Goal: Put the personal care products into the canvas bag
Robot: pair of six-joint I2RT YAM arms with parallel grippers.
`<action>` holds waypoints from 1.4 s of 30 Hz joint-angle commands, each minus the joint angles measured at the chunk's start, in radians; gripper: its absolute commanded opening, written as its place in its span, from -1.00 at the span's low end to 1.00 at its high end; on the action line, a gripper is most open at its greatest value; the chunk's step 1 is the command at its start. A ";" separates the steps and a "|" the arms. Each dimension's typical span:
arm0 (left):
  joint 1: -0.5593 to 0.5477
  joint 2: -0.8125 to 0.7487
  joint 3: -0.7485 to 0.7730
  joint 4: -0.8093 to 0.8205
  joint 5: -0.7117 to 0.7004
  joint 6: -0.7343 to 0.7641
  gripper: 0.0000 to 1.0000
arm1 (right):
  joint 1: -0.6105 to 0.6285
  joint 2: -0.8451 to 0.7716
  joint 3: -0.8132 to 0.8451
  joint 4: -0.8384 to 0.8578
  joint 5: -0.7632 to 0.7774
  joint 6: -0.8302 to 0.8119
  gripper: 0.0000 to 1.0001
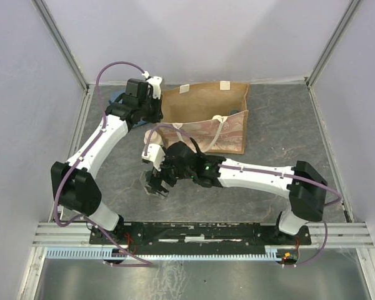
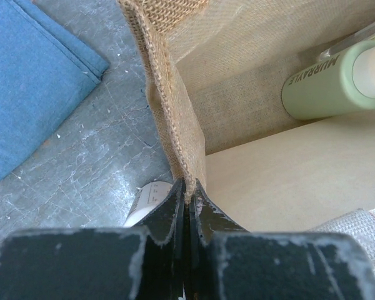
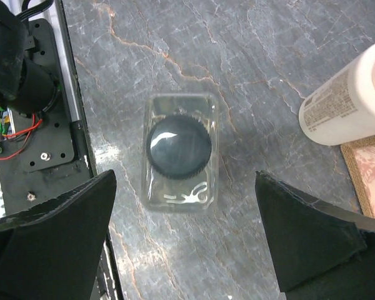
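At the upper left of the top view, the left gripper (image 2: pixel 187 190) is pinched tight on the canvas bag (image 1: pixel 228 134), clamping its left edge. Lower centre, the right gripper (image 3: pixel 186 181) hangs spread wide over a clear dark-capped bottle (image 3: pixel 178 153) (upright on the table (image 3: pixel 269 50), untouched). A pale green bottle (image 2: pixel 334 81) lies inside the bag; a beige bottle (image 3: pixel 347 100) sits just beside its corner.

Bare table (image 3: pixel 250 56) rings the dark-capped bottle (image 3: pixel 178 153); the beige bottle (image 3: pixel 347 100) sits near one side.
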 commanded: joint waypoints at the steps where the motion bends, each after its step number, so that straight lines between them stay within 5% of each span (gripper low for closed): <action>1: 0.019 -0.026 0.000 0.011 0.008 -0.010 -0.95 | 0.005 0.057 0.090 0.051 -0.034 0.002 1.00; 9: 0.022 -0.040 -0.014 0.013 0.012 -0.009 -0.95 | 0.018 0.145 0.136 0.080 -0.033 0.032 1.00; 17: 0.023 -0.041 -0.011 0.014 0.018 -0.006 -0.95 | 0.028 0.168 0.093 0.107 0.000 0.045 0.65; 29: 0.026 -0.041 -0.013 0.014 0.024 -0.009 -0.95 | 0.032 0.160 0.076 0.075 0.051 0.036 0.01; 37: 0.027 -0.041 -0.012 0.013 0.025 -0.008 -0.95 | 0.031 0.109 0.079 0.026 0.125 0.051 -0.95; 42: 0.028 -0.043 -0.014 0.013 0.032 -0.013 -0.95 | 0.027 0.054 0.183 -0.160 0.160 0.130 -1.00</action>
